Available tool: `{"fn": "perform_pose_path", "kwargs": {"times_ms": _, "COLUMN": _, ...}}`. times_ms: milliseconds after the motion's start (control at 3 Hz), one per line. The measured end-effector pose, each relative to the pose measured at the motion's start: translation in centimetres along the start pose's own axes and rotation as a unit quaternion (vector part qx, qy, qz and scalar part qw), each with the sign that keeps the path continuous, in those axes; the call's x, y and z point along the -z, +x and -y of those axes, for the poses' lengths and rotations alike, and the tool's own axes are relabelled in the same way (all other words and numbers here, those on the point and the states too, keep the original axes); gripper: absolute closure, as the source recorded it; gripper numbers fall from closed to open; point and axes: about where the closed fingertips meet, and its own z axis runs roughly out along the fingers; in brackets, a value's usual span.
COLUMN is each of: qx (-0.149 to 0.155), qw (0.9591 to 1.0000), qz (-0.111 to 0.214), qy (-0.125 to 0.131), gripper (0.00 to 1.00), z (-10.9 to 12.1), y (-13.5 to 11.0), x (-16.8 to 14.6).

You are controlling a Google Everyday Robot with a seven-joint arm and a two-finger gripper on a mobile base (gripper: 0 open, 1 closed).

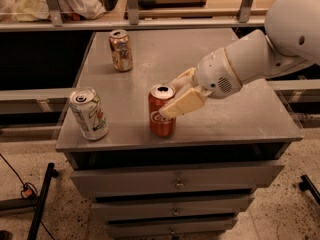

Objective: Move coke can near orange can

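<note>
On the grey metal table (240, 119), a white can (88, 114) with green and red marks stands upright at the table's front-left corner. The orange can (121, 50) stands upright at the table's back-left part, well apart from the other 2 cans. The coke can (161, 121) is upright near the middle of the table's front edge. The gripper (170, 98) grasps it there, its 2 cream fingers (184, 104) clamped on the can's upper part, 1 in front and 1 behind. The white arm (250, 59) reaches in over the table's right side.
</note>
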Motion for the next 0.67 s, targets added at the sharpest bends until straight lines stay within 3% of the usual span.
{"fn": "perform_pose_path", "kwargs": {"times_ms": 333, "qx": 0.0, "qw": 1.0, "qz": 0.0, "qy": 0.0, "gripper": 1.0, "z": 0.0, "y": 0.0, "x": 0.0}}
{"fn": "perform_pose_path", "kwargs": {"times_ms": 667, "qx": 0.003, "qw": 0.9996, "qz": 0.006, "qy": 0.026, "gripper": 1.0, "z": 1.9, "y": -0.5, "x": 1.2}}
